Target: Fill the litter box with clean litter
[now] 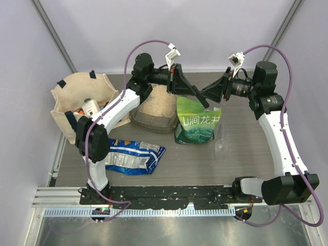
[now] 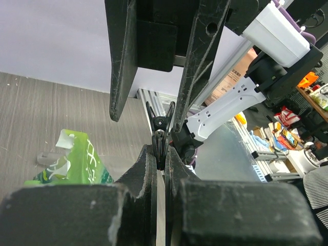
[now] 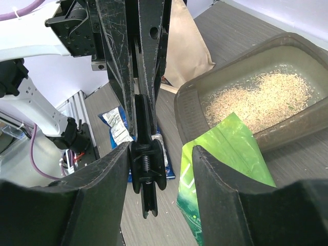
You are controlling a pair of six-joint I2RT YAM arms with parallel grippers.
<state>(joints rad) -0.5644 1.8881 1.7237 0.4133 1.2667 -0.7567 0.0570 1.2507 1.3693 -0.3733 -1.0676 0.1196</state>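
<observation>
The smoky litter box (image 1: 139, 121) (image 3: 185, 105) sits at the back centre, and clean litter (image 1: 157, 102) (image 3: 256, 97) lies heaped inside it. A green-and-white bag (image 1: 197, 123) (image 3: 225, 148) (image 2: 77, 159) stands against its front right. Above that bag the two grippers meet tip to tip. My left gripper (image 1: 193, 92) (image 2: 161, 154) is shut on a small black spring clip (image 2: 161, 128) (image 3: 147, 164). My right gripper (image 1: 201, 94) (image 3: 161, 151) is open around that clip. The clip lies against one finger, with a gap to the other.
A beige tote bag (image 1: 82, 102) (image 3: 187, 46) with a white bottle (image 1: 89, 106) in it stands at the back left. A blue crinkly packet (image 1: 134, 156) (image 3: 117, 128) lies front left. A clear plastic piece (image 1: 221, 141) sits right of the green bag.
</observation>
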